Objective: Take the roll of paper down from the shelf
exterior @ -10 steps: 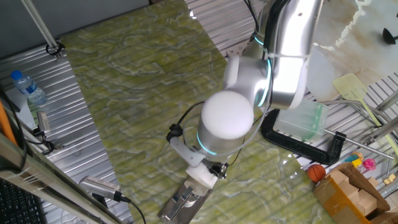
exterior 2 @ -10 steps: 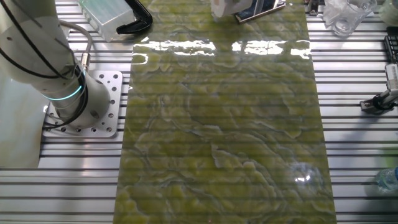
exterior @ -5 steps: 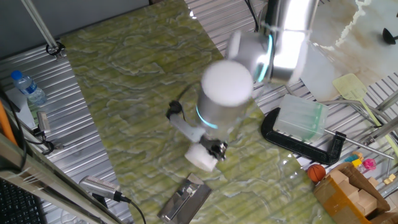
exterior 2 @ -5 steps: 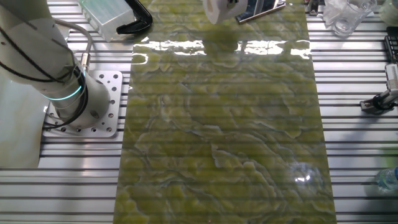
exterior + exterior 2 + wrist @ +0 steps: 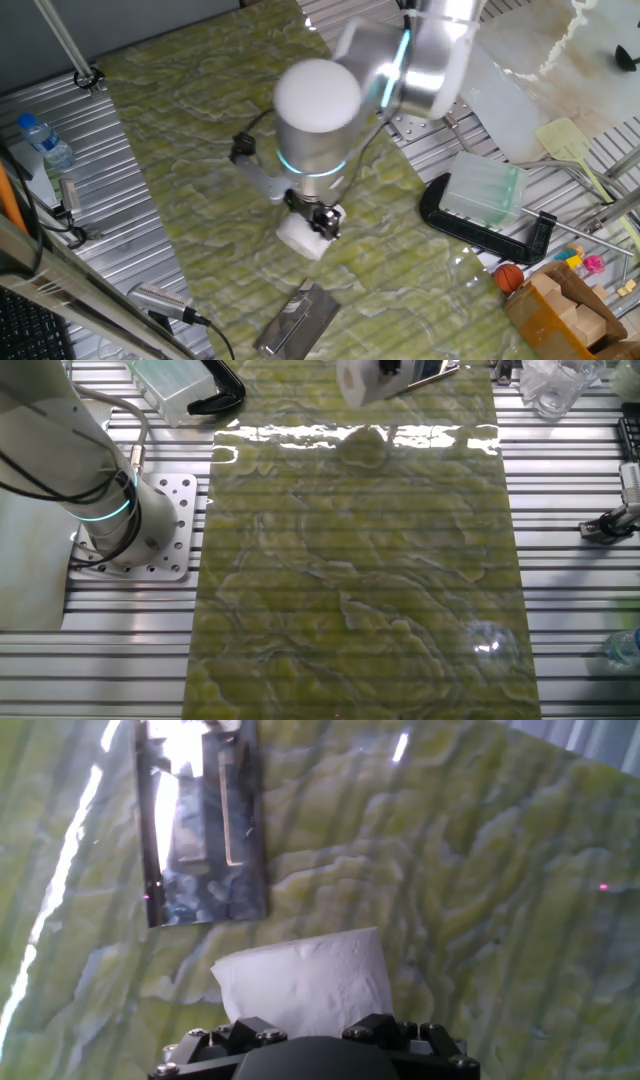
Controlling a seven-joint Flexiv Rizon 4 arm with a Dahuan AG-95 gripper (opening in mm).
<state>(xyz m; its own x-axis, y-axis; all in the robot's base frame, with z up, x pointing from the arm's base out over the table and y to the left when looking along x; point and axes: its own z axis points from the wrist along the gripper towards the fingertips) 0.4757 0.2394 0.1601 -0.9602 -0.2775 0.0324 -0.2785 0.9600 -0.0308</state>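
Presently catalogued: roll of paper (image 5: 301, 237), a small stubby white cylinder of soft, faintly embossed tissue, its edges slightly ragged. In the hand view it (image 5: 303, 986) sat directly ahead of the gripper (image 5: 312, 1038), between the black fingers (image 5: 396, 1030), which were closed against its sides and held it. How far the roll's long axis tilted could not be told; from the hand view it appeared to run roughly crosswise to the fingers, one flat end facing the top of that picture. The roll hung clear of the green marbled mat (image 5: 190, 150), not touching it; in the other fixed view the roll (image 5: 360, 380) showed over the far edge of the mat.

Shelf (image 5: 298, 322): a low flat rectangular slab of shiny dark grey metal with slots cut in it, lying on the mat near the desk's (image 5: 140, 230) front edge in one fixed view. It lay apart from the roll, its long axis slanted relative to the mat's edges. In the hand view it (image 5: 200, 820) lay beyond and left of the roll, bare on top.

Also on the desk: black clamp (image 5: 485, 240) around a translucent plastic box (image 5: 484, 190), at the right side of the mat; a water bottle (image 5: 45, 140) at the left edge.
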